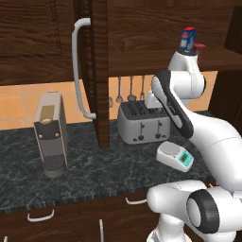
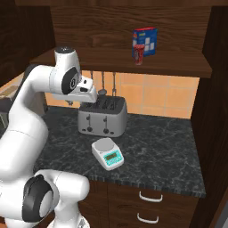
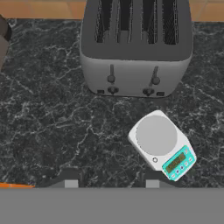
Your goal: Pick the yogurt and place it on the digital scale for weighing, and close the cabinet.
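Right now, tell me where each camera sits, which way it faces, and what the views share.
Left base view: behind the arm on its left, facing forward and down at the counter; the white arm rises at lower right, past the open cabinet door.
Right base view: behind on the right; the arm rises at lower left, with the yogurt on the shelf.
Hand view: looks down along the gripper, whose fingertips rise at the bottom.
All three share the toaster and the digital scale.
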You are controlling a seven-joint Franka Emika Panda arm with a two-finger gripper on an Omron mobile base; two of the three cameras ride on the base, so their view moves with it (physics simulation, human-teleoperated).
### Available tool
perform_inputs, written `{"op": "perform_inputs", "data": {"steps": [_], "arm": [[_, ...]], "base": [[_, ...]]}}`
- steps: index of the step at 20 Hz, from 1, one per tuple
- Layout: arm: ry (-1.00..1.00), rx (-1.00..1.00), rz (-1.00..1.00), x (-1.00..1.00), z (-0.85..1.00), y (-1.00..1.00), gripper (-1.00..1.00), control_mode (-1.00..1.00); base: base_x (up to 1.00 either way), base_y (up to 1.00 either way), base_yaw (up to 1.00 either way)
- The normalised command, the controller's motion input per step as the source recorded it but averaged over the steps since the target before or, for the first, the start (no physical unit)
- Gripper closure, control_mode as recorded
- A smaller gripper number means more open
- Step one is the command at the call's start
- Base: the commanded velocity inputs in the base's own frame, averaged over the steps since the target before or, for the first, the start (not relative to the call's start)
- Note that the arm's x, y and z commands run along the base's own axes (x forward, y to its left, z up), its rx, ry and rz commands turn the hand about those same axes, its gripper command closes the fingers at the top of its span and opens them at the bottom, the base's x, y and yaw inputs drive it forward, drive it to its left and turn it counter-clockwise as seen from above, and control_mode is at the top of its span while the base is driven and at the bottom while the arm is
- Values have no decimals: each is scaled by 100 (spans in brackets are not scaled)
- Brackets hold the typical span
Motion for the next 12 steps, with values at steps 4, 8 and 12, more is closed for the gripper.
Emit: {"op": "perform_inputs", "data": {"steps": [4, 8, 12], "arm": [[-10, 0, -1, -35, 0, 0, -100, -100], [-22, -8, -1, -82, 8, 0, -100, -100], [-19, 0, 0, -51, 51, -35, -100, -100]], "base": [[0, 0, 0], [0, 0, 0], [0, 0, 0]]}}
